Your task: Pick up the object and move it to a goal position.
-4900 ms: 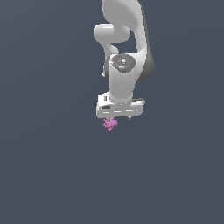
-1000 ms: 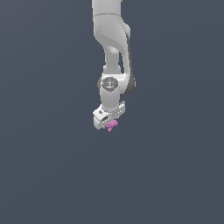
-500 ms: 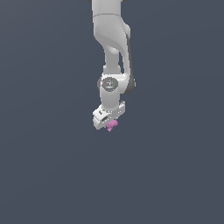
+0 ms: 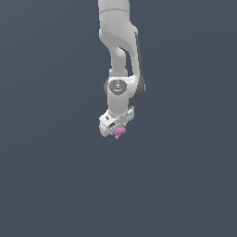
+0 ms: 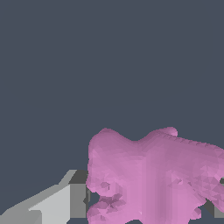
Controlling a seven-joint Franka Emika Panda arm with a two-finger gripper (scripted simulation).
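The object (image 4: 120, 133) is a tiny pink-magenta lumpy thing held at the tip of my white gripper (image 4: 118, 131) in the exterior view, near the middle of the frame. The gripper is shut on it and points down, tilted toward the exterior view's left. In the wrist view the pink object (image 5: 153, 175) fills much of the frame, pressed against a grey-white finger (image 5: 57, 201). The other finger is mostly hidden behind the object. No goal marker shows.
Only a plain dark blue-grey background (image 4: 46, 185) surrounds the arm (image 4: 118, 51) in both views. No table edge, container or other object shows.
Since several seconds ago the wrist has turned and the arm has shifted toward the exterior view's left, and the object has been grasped. Over the last second the arm and the object have shifted slightly toward the exterior view's right.
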